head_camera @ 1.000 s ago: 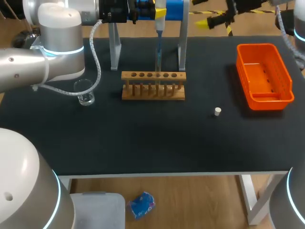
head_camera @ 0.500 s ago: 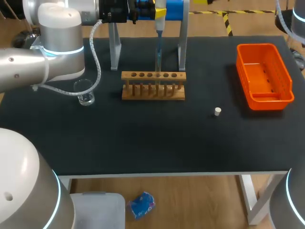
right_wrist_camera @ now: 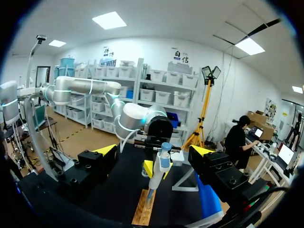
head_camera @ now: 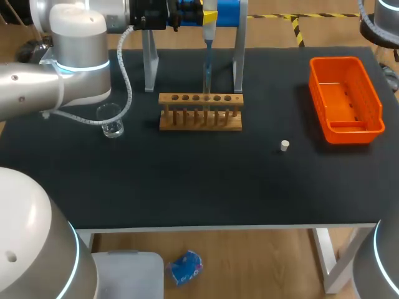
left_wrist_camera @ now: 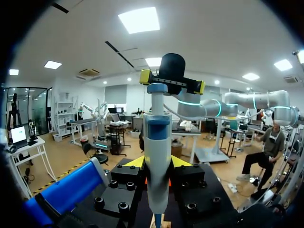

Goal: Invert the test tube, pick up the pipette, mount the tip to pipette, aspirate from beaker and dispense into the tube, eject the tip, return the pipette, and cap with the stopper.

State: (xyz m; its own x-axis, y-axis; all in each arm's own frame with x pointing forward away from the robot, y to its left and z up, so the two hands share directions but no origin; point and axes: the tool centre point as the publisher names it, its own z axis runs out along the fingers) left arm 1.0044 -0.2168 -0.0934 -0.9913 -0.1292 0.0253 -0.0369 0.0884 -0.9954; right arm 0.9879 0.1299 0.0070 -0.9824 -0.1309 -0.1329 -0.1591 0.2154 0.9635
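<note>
Black worktop (head_camera: 206, 187): a matte surface with everything set in its far half; a broad dark band runs between the things and the near edge.
Left arm (head_camera: 75, 56): comes in from the left corner and stretches along the far edge, passing above the beaker.
Left gripper (left_wrist_camera: 157, 162): the fingers are clamped on the pipette's body from both sides.
Pipette (left_wrist_camera: 156, 137): white and blue, it hangs upright above the wooden rack. Its thin tip points down at the middle of the row of holes; whether it enters one cannot be told.
Rack (head_camera: 201, 111): pale wood with a single row of holes, just in front of the stand's legs and square to the far edge.
Stand (head_camera: 240, 56): two grey legs under a blue top, hard by the far edge.
Beaker (head_camera: 110, 120): clear glass, to the left of the rack and apart from it, beside the left arm's white cable.
Stopper (head_camera: 284, 146): small and white, lying on its own between rack and bin, touching neither and nearer the front than both.
Orange bin (head_camera: 345, 99): lies lengthwise close to the right edge, with a thin strip of black beyond it.
Right arm (head_camera: 381, 15): only a part shows at the far right corner.
Right gripper (right_wrist_camera: 154, 151): the fingers stand wide apart with nothing in them, raised and facing the pipette from across the worktop.
</note>
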